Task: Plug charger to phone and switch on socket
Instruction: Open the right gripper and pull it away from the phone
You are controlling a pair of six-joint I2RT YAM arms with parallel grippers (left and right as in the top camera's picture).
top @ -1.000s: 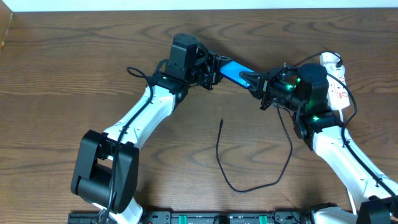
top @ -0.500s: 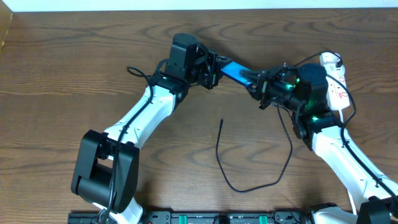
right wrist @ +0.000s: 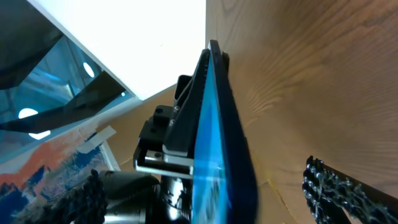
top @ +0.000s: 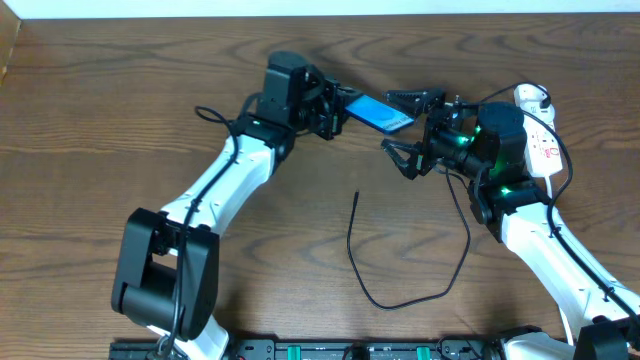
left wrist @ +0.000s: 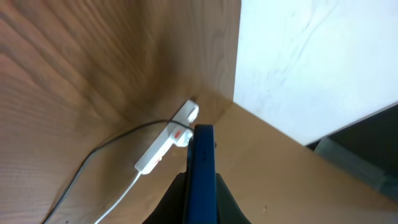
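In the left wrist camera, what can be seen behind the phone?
Beyond the phone, the white socket lies on the wooden table. The strip of table directly behind the phone's edge is covered.

The brown wooden table [top: 100, 120] is free toward its left edge, but a thin black charger cable [top: 349, 245] curls near the front edge and a white power strip [top: 547, 150] lies near the right.

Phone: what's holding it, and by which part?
The left gripper clamps the phone at its end nearest that arm. The right gripper is open around the other end, holding nothing.
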